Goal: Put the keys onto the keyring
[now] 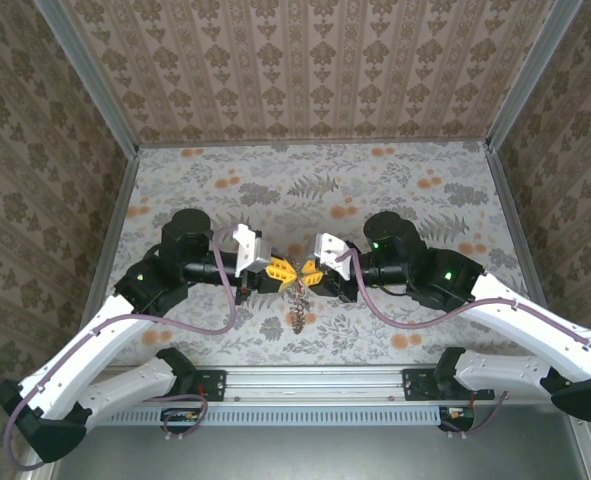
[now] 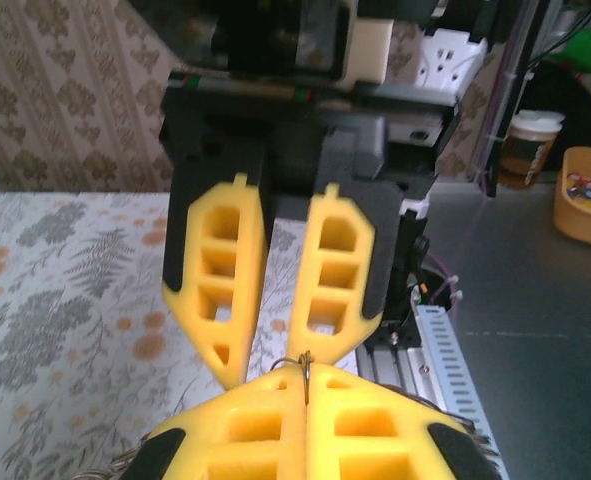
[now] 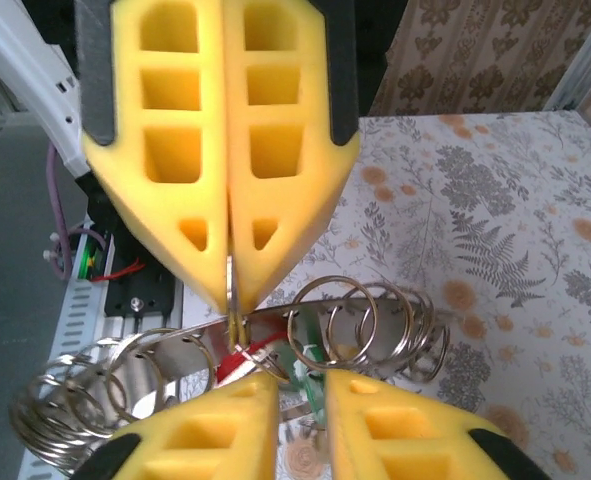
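The keyring (image 3: 365, 325) is hanging above the desk (image 1: 425, 200) dead centre between the two claws, with its coils sagging down. The left claw (image 3: 230, 298) is clamped tight on one thin turn of wire. The right claw (image 3: 300, 388) sits just opposite with its fingers a little apart, and the keys (image 3: 237, 362), red and green tagged, are bunched right there. Can't tell if they're threaded on. Imo hold that left pinch rock steady and let the right one feed a key's hole along the wire slowly, no yanking.

White arms (image 1: 95, 350), yellow latticed fingers (image 2: 215, 290)
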Controlling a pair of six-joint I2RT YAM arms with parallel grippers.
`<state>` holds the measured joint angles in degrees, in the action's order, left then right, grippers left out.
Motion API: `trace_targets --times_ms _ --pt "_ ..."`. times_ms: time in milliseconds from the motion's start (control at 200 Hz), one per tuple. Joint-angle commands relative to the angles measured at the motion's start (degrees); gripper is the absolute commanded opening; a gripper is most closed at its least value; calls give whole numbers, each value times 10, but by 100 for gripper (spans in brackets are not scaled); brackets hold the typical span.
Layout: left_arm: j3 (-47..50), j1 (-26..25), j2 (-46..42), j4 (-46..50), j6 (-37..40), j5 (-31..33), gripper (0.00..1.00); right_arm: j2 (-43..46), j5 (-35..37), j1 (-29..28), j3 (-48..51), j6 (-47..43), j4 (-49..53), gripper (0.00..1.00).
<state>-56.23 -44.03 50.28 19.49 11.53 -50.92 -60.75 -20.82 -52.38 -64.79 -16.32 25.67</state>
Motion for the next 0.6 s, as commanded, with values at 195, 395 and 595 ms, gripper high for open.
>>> trace_targets --times_ms 195,395,595 --pt "13 3 -10 -68 -30 -60 0 24 -42 0 22 14 -58 7" --pt "22 8 -10 -82 -35 -67 0 27 -59 0 30 22 -70 3" --pt "26 20 -20 -92 -43 -81 0 54 -21 1 47 35 -64 31"
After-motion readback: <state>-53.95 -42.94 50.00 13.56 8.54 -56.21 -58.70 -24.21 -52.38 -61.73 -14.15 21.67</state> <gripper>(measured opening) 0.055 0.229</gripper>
